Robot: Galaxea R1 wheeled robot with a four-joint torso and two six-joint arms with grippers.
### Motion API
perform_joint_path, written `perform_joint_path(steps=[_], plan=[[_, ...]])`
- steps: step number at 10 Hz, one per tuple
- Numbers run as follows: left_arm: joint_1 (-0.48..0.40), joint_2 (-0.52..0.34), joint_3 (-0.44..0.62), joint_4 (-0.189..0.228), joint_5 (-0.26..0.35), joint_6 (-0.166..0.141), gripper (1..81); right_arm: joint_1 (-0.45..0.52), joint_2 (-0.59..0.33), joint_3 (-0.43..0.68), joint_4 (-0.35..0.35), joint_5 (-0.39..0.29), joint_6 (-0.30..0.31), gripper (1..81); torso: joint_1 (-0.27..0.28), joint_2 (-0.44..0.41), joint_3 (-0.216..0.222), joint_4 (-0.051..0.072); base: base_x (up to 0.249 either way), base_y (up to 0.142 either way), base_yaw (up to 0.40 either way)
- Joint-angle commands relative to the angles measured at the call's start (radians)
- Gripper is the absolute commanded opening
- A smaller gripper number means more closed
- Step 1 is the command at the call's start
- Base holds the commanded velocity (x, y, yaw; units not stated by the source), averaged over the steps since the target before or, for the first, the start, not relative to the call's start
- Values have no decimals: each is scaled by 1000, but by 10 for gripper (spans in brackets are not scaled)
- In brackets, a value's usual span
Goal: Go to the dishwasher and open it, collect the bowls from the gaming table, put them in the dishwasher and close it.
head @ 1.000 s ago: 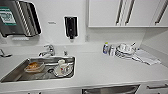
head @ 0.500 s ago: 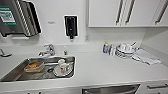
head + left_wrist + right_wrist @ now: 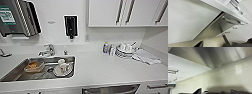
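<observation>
The dishwasher (image 3: 111,89) sits under the counter's (image 3: 105,70) front edge, its bar handle (image 3: 230,21) unreached; neither gripper's state can be told, so a blind reach could miss it.

dishwasher (image 3: 111,89) cut off, sink dishes (image 3: 62,68) blurred

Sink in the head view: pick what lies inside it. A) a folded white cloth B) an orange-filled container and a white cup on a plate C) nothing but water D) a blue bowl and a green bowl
B: the sink holds a clear container with orange contents and a white cup sitting on a plate.
</observation>
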Motion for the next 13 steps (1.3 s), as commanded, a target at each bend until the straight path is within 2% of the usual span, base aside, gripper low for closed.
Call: perform_joint_path(steps=[1, 4, 6, 7, 9, 12, 13], plan=[[-74, -31, 20, 67, 84, -52, 811, 217, -98, 111, 12, -120, 130, 811, 0, 0, 0, 0, 0, 0, 0], [-74, -24, 5, 67, 72, -52, 811, 323, -117, 121, 33, -195, 199, 811, 0, 0, 0, 0, 0, 0, 0], [-74, -14, -9, 67, 66, -52, 811, 360, -124, 134, 35, -230, 213, 811, 0, 0, 0, 0, 0, 0, 0], [-74, -8, -12, 67, 66, -52, 811, 369, -132, 140, 36, -232, 213, 811, 65, -100, 0, 0, 0, 0, 0], [-74, -6, -12, 67, 66, -52, 811, 398, -152, 149, 38, -235, 228, 811, 71, -110, -1, 0, 0, 0, 0], [-74, -6, -21, 67, 66, -52, 811, 468, -190, 193, 35, -240, 268, 811, 126, -199, -1, 0, 0, 0, 0], [-72, -6, -23, 67, 66, -52, 811, 494, -192, 195, 33, -276, 299, 811, 149, -234, -1, 0, 0, 0, 0]])
